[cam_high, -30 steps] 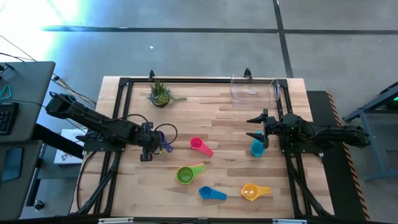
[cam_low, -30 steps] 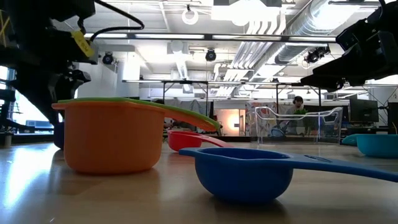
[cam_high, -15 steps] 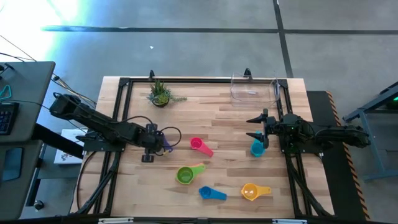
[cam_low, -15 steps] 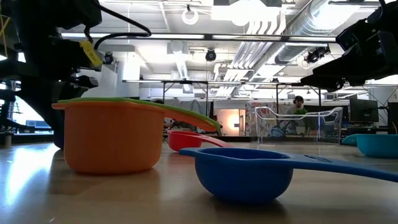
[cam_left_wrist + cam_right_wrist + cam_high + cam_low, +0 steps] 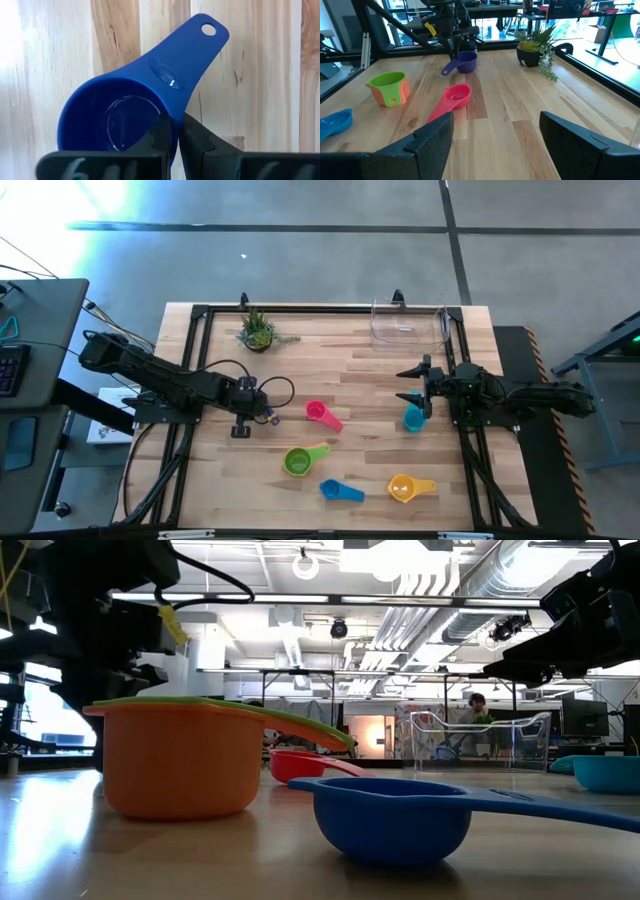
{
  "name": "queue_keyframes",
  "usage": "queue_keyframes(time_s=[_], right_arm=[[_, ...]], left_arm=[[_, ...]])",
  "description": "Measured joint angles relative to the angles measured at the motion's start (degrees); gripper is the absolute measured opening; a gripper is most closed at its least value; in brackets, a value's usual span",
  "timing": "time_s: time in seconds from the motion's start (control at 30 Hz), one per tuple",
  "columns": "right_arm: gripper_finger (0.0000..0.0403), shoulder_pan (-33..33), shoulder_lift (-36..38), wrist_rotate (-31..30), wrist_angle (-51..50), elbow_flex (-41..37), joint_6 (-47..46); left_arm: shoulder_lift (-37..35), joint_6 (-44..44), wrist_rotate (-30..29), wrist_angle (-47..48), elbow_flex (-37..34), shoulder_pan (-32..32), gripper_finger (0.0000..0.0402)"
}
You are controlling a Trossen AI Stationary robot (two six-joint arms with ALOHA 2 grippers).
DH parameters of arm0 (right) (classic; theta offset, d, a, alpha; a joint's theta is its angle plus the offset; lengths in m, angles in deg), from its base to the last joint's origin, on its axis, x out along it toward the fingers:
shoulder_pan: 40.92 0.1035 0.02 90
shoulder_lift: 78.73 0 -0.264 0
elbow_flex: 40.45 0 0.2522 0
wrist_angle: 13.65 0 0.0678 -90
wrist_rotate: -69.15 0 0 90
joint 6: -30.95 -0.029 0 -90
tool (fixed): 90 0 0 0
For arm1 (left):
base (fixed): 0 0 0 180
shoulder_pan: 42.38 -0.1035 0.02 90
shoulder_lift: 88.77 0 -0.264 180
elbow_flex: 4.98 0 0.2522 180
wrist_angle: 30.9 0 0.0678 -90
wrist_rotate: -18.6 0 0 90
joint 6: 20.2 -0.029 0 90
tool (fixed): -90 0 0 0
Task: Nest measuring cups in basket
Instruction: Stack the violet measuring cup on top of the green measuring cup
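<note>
A purple measuring cup (image 5: 115, 120) sits on the table at the left (image 5: 264, 412), and my left gripper (image 5: 177, 137) is shut on it. Pink (image 5: 320, 415), green (image 5: 298, 461), blue (image 5: 335, 490) and orange-yellow (image 5: 403, 488) measuring cups lie loose in the middle and near part. A teal one (image 5: 412, 418) rests beside my right gripper (image 5: 408, 383), which stands open and holds nothing. The clear basket (image 5: 408, 322) stands at the far right. My left gripper pinches the purple cup's bowl wall (image 5: 172, 117) right beside the root of the handle. One finger (image 5: 165, 135) is inside the bowl and the other (image 5: 195, 142) outside. The fingers come steeply from above. The cup rests upright on the table (image 5: 466, 61).
A small potted plant (image 5: 257, 330) stands at the far left. A black metal frame (image 5: 200, 310) runs around the table's edge. Bare wood lies between the pink cup and the basket.
My left gripper has edged a little toward the table's right edge, onto the purple cup. The cup has stayed where it was.
</note>
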Motion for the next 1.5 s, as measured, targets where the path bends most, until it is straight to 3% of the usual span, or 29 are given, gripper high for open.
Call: queue_keyframes(time_s=[0.33, 0.57, 0.97, 1.17, 1.5], right_arm=[[0.0286, 0.0, 0.0, 0.0, 0.0, 0.0, 0.0], [0.0286, 0.0, 0.0, 0.0, 0.0, 0.0, 0.0], [0.0286, 0.0, 0.0, 0.0, 0.0, 0.0, 0.0], [0.0286, 0.0, 0.0, 0.0, 0.0, 0.0, 0.0], [0.0286, 0.0, 0.0, 0.0, 0.0, 0.0, 0.0]], left_arm=[[-0.5, 8.8, 2.5, 0.8, 1.8, 0.1, 0.0008], [-0.5, 15.8, 3.5, 4.2, 10.6, 0.4, 0.0008], [0.2, 34.0, -2.4, 4.8, 24.0, 5.6, 0.0008], [5.4, 42.5, -7.0, 7.4, 31.7, 9.1, 0.0009], [20.8, 53.2, -10.6, 20.9, 50.3, 12.4, 0.001]])
